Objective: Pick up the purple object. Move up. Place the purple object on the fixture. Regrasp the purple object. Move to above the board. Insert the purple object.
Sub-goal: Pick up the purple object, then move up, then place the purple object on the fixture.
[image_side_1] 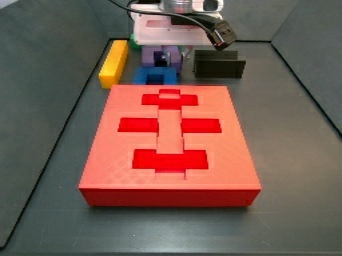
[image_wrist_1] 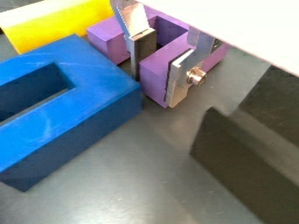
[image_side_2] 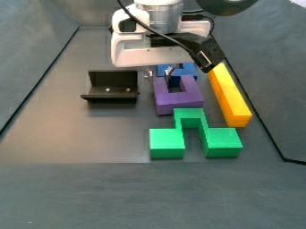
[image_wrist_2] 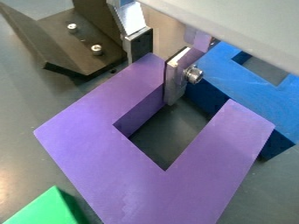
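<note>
**Operator:** Silver plates with dark pads are what I see first. My gripper (image_wrist_2: pixel 162 59) is down low over the purple object (image_wrist_2: pixel 152 149), and its fingers (image_wrist_2: pixel 177 77) straddle one prong of the U. In a wrist view the pads (image_wrist_1: pixel 142 54) sit on either side of that prong wall, touching it or very nearly.

**Partner:** So it's clamped?

**Operator:** I judge it clenched on the purple object, or a hair from it; the jaws stand narrow with the prong filling the gap. No lift shows yet. In a side view the purple object (image_side_2: pixel 176 93) lies flat on the floor.

**Partner:** What sits around it?

**Operator:** A blue block (image_wrist_1: pixel 56 103) lies just beside it, touching as far as I can tell. A yellow block (image_side_2: pixel 228 94) lies along its other side, and a green block (image_side_2: pixel 191 131) lies just in front of the U's closed end. The fixture (image_side_2: pixel 110 88) stands apart from them, nothing on it.

**Partner:** And the board?

**Operator:** The board (image_side_1: pixel 170 144) lies close to the blue and yellow blocks, its cross-shaped recesses bare.

**Partner:** Progress, then?

**Operator:** I'd call it the very first step, the pick-up grasp. Lifting, resting on the fixture, regrasping, travelling over the board and inserting all remain.
</note>
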